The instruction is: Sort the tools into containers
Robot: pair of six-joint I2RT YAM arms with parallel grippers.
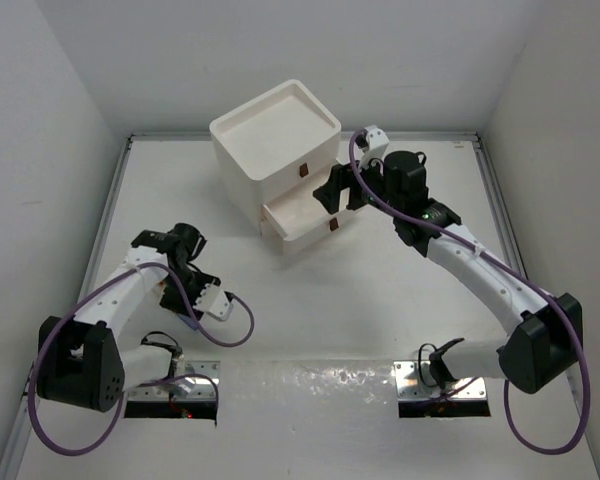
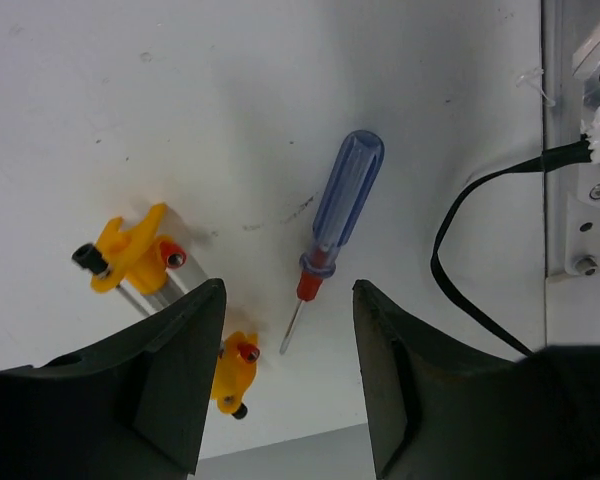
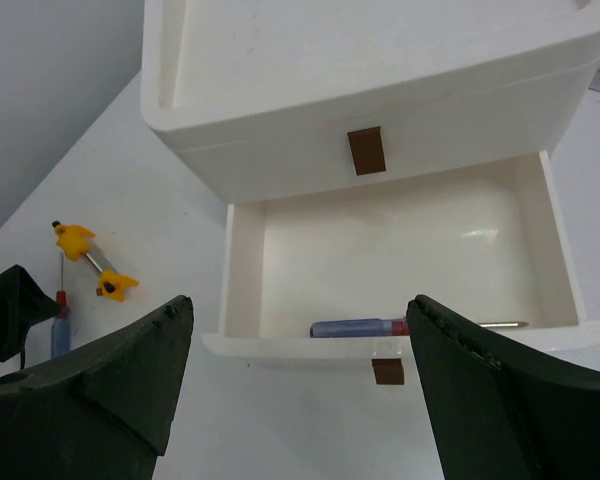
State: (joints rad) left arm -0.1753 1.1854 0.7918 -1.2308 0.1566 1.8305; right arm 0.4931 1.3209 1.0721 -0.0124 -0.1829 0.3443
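White plastic forms the cube-shaped drawer unit [image 1: 242, 165], which stands at the far middle of the table [image 1: 380, 290] with its rimmed top facing up. Its top drawer is closed, and a drawer [image 3: 242, 270] below it stands pulled out toward the right arm.

Just in front of that drawer hangs the right gripper [image 3: 298, 300], its jaws spread wide and holding nothing. The left gripper [image 2: 288, 290] points down at the near left of the table, spread about as wide as a hand tool's handle is long, and grips nothing.

One blue screwdriver [image 3: 355, 328] lies flat inside the pulled-out drawer along its front wall. A second blue screwdriver [image 2: 345, 190] lies on the table below the left gripper. It has a clear blue handle, a red collar and a thin shaft, and its tip reaches between the fingers.

Bare table shows on both sides of its handle. A black cable [image 2: 460, 260] curves to one side, and a yellow-clipped metal rod [image 2: 145, 260] lies on the other, partly under a finger.
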